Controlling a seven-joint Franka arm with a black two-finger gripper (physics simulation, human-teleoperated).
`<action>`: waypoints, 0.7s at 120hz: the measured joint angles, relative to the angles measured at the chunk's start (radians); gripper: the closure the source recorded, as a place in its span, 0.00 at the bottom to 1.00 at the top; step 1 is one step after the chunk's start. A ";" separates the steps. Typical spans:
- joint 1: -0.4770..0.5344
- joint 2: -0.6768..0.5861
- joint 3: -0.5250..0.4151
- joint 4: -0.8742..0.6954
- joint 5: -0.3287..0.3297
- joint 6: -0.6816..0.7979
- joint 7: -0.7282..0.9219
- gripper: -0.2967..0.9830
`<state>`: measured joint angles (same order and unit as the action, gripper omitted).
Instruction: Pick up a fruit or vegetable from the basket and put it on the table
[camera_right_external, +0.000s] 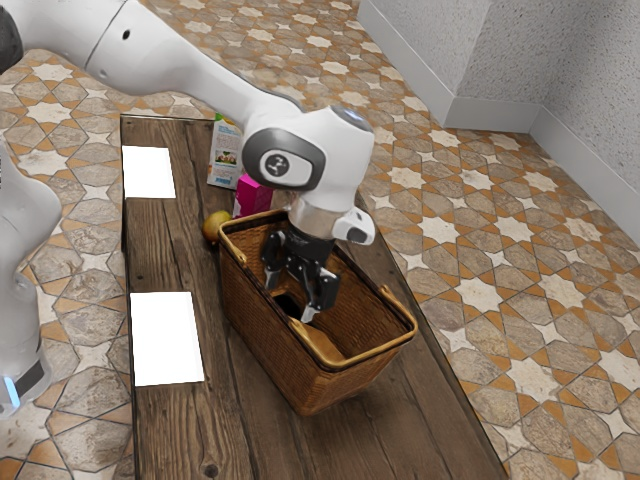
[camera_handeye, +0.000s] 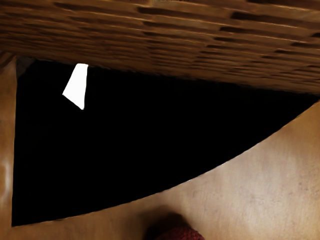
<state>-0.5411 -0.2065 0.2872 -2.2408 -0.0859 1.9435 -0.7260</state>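
My gripper (camera_right_external: 290, 298) reaches down into the brown wicker basket (camera_right_external: 262, 325), its two fingers standing apart and nothing visible between them. A dark patch (camera_right_external: 287, 303) lies low inside the basket, beside the fingers. In the wrist view the basket's woven wall (camera_handeye: 160, 42) runs across, next to a large black area (camera_handeye: 125, 135) with a curved edge. A small part of a dark red, rough-skinned thing (camera_handeye: 181, 234) shows at the lower edge, close under the hand; most of it is hidden. The basket stands on the wooden table (camera_right_external: 245, 430).
A yellow-brown fruit (camera_right_external: 214, 227) sits on the table beside the basket. Behind it are a magenta box (camera_right_external: 252, 195) and an upright printed carton (camera_right_external: 223, 157). Two white rectangles (camera_right_external: 148, 172) (camera_right_external: 166, 338) lie along the table's side nearest the arm base. The basket's handles and rim surround the hand.
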 joint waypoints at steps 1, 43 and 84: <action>-0.001 0.003 0.001 -0.001 0.000 0.002 -0.003 0.23; -0.063 0.019 0.021 -0.049 0.020 0.050 -0.003 0.23; -0.145 0.021 0.099 -0.088 0.041 0.140 0.101 0.23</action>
<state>-0.6859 -0.1857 0.3859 -2.3290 -0.0445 2.0836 -0.6246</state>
